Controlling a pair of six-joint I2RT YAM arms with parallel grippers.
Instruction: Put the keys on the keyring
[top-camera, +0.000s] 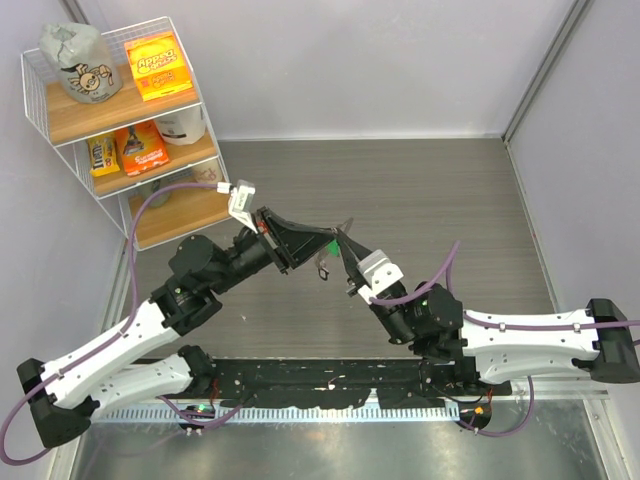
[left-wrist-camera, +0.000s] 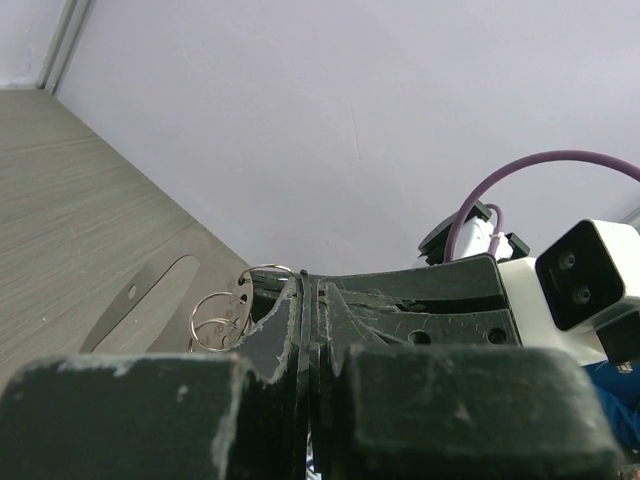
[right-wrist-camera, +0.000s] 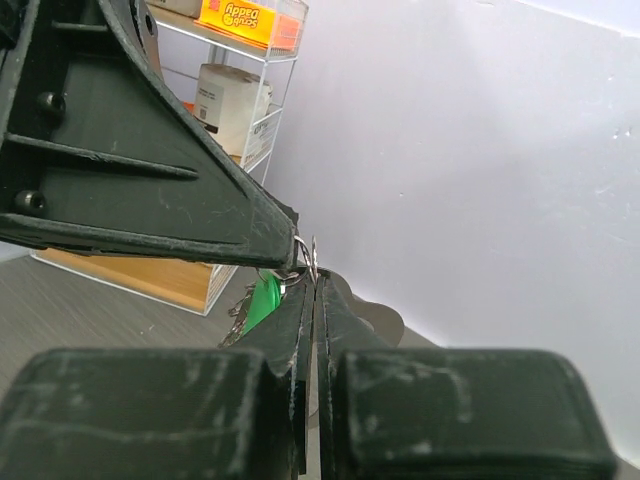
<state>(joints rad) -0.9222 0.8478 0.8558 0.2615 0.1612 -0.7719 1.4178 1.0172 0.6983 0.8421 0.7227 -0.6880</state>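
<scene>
Right gripper (right-wrist-camera: 312, 285): closed; a thin silvery ring sits at its tips, grip unclear.
Left gripper (left-wrist-camera: 305, 295): closed, tips meeting the right one's, pinching the keyring (left-wrist-camera: 225, 312).
Key (right-wrist-camera: 262, 300): bright green head, just beside both tips, above the table (top-camera: 420, 200).
Keyring: small silvery rings, hanging between the grippers.
Shelf (top-camera: 170, 225): far left.

Scuffed matt black plastic on left gripper (left-wrist-camera: 306, 290) and right gripper (right-wrist-camera: 313, 275). Thin shiny metal keyring (left-wrist-camera: 225, 312). Green plastic key (right-wrist-camera: 262, 300) head. Matt grey woodgrain table (top-camera: 420, 200); at ten o'clock, white wire shelf (top-camera: 40, 110), wooden boards.
</scene>
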